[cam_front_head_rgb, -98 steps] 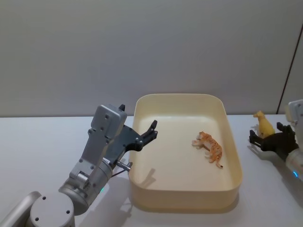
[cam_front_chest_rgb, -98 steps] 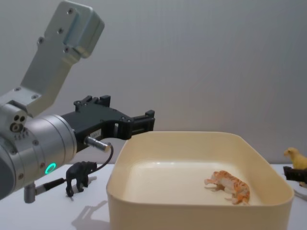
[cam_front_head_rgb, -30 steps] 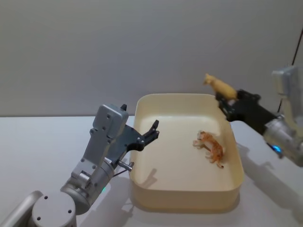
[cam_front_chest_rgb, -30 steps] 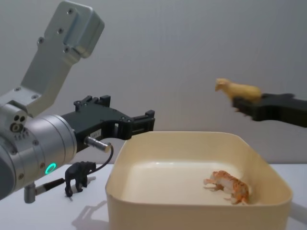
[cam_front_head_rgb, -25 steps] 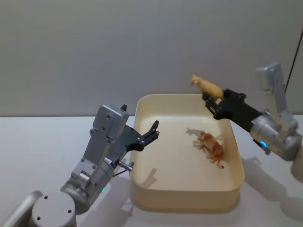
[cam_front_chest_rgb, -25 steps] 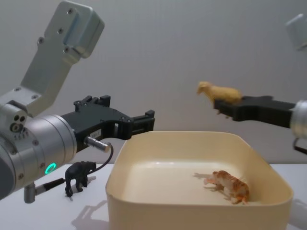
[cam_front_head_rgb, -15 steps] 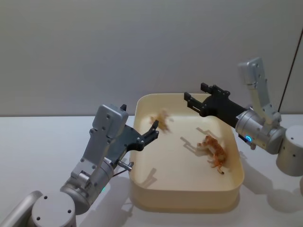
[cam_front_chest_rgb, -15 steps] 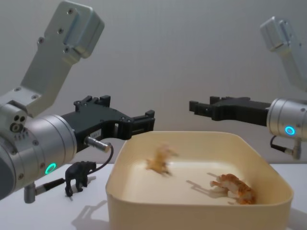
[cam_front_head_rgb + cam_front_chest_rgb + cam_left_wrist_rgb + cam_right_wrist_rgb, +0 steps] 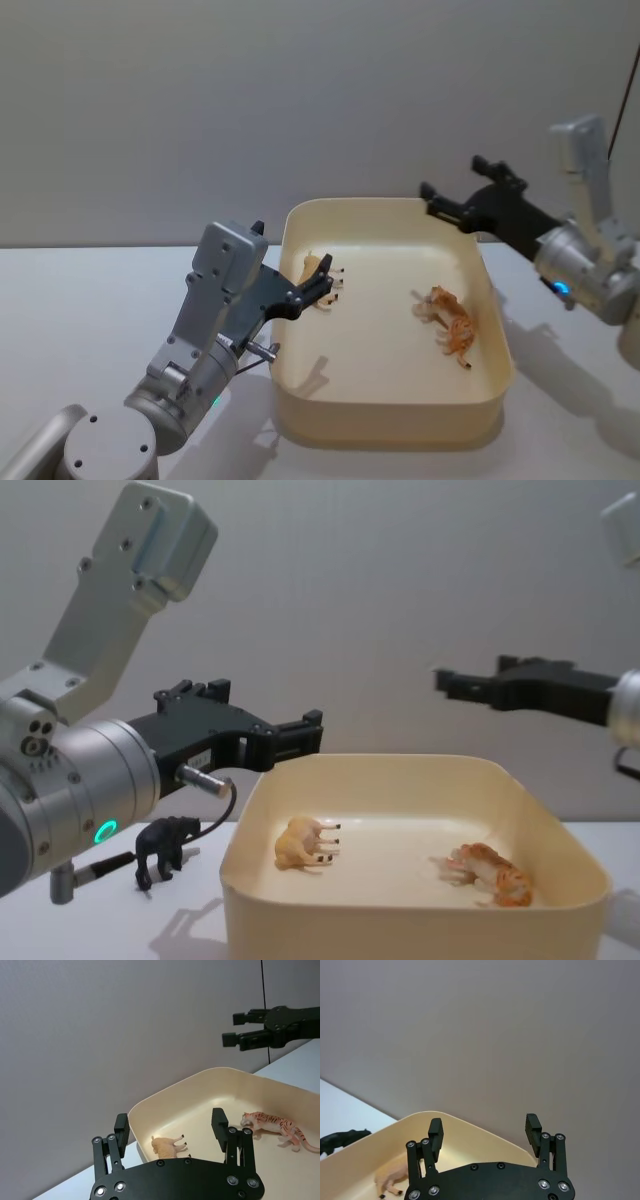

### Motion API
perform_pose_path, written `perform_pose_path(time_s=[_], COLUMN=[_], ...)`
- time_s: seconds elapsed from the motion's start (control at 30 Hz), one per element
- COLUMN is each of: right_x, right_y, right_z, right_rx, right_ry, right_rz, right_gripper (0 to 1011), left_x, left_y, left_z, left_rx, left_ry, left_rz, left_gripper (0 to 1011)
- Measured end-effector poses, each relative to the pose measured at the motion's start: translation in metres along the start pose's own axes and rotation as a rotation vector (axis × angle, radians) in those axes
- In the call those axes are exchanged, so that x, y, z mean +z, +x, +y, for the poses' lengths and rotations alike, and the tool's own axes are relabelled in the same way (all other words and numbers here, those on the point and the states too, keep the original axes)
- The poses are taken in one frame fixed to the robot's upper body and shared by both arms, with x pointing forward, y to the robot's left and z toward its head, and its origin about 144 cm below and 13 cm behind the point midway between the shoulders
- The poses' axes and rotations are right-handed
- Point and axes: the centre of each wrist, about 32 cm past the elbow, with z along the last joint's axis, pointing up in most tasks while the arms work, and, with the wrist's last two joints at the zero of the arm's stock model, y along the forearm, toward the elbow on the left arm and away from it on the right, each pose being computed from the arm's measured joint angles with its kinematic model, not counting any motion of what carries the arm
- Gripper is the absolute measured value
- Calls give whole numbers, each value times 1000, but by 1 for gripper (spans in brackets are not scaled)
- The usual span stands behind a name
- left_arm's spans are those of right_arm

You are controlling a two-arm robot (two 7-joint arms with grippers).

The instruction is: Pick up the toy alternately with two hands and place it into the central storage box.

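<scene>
- 1 central storage box point(image 9: 390, 425): holds a tan toy point(image 9: 316, 268) lying on its side near the left wall, and a striped orange toy point(image 9: 450, 320) near the right wall.
- 1 right gripper point(image 9: 484, 1125): fingers apart, empty, above the box's far right corner.
- 1 left gripper point(image 9: 170, 1122): fingers apart, empty, over the box's left rim.
- 1 black toy point(image 9: 167, 848): upright on the table point(image 9: 80, 300) outside the box's left wall, lower than the left gripper, long axis pointing toward the box. Probably the next pick; the left arm is nearer.

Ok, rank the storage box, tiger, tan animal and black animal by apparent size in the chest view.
1. storage box, by far the largest
2. tiger
3. tan animal and black animal: they look about alike, so they are not ranked
</scene>
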Motion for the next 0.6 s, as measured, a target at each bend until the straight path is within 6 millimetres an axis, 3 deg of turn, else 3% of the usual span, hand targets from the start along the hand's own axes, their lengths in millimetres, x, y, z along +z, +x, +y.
perform_pose_path(time_s=[0.33, 0.6], right_x=[4, 8], right_y=[19, 25], right_z=[-42, -61], right_rx=[-114, -159], right_ry=[11, 11], right_rz=[-21, -32], right_gripper=[1001, 1001], left_x=[0, 1], left_y=[0, 0], left_z=[0, -1], left_rx=[0, -3], left_ry=[0, 0], left_rz=[0, 1], left_gripper=[1001, 1001])
